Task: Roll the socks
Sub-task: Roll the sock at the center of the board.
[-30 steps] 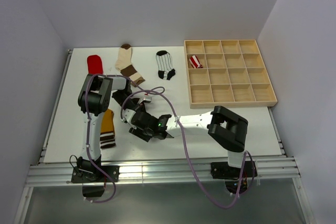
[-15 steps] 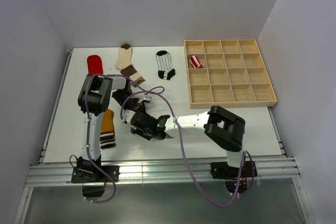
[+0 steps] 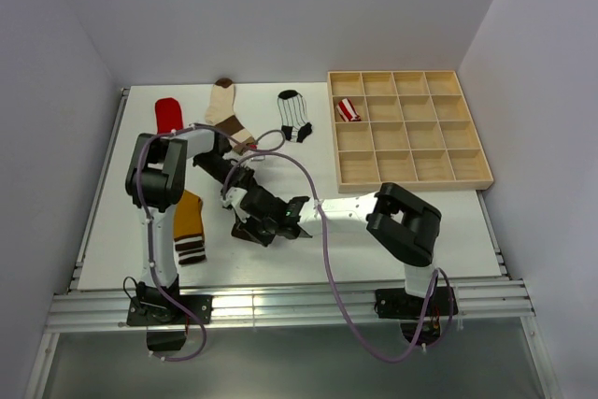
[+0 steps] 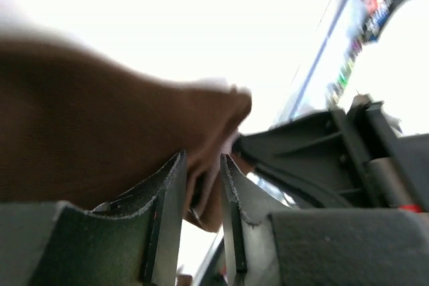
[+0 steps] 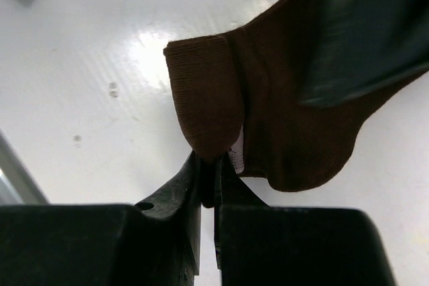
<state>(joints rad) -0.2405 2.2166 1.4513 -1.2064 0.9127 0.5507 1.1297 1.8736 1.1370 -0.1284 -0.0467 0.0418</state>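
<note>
Right gripper [image 5: 213,163]: closed, folded edge of dark brown fabric sock [image 5: 268,98] is pinched at frame centre | left gripper [image 4: 201,160]: jaws narrowly parted, same sock is seen between, hold cannot be told

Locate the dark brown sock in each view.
Top external: brown sock low and left of centre, mostly hidden under the arms.
Left wrist: fills the left half, blurred.
Right wrist: centre to upper right, with its folded tip at bottom centre.
Shared landmark: white table.
</note>
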